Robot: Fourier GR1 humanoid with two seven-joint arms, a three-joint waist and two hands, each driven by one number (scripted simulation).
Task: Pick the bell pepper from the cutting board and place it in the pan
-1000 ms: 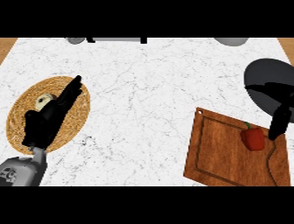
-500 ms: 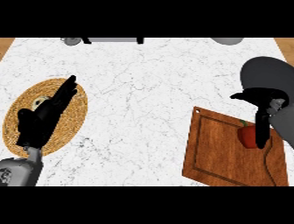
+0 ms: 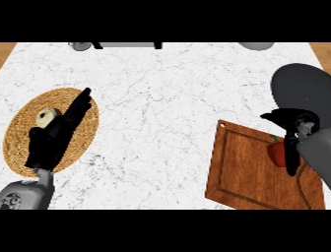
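A red bell pepper (image 3: 275, 152) with a green stem lies near the right edge of the wooden cutting board (image 3: 245, 170). My right hand (image 3: 293, 129) is directly over it. Its thumb runs straight down the pepper's right side and its fingers stick out to the left above the pepper. I see no curl round the pepper, which rests on the board. The dark grey pan (image 3: 310, 91) sits just behind the board at the right. My left hand (image 3: 58, 134) rests open over a woven mat at the left.
The round woven mat (image 3: 23, 147) lies at the left and carries a small pale round object (image 3: 46, 116). Grey items (image 3: 255, 45) stand along the counter's far edge. Wooden strips border the white marble counter (image 3: 161, 98) at both far sides.
My right hand has come down from the pan's edge onto the pepper, and its thumb now lies along the pepper's side. The left hand has barely moved.
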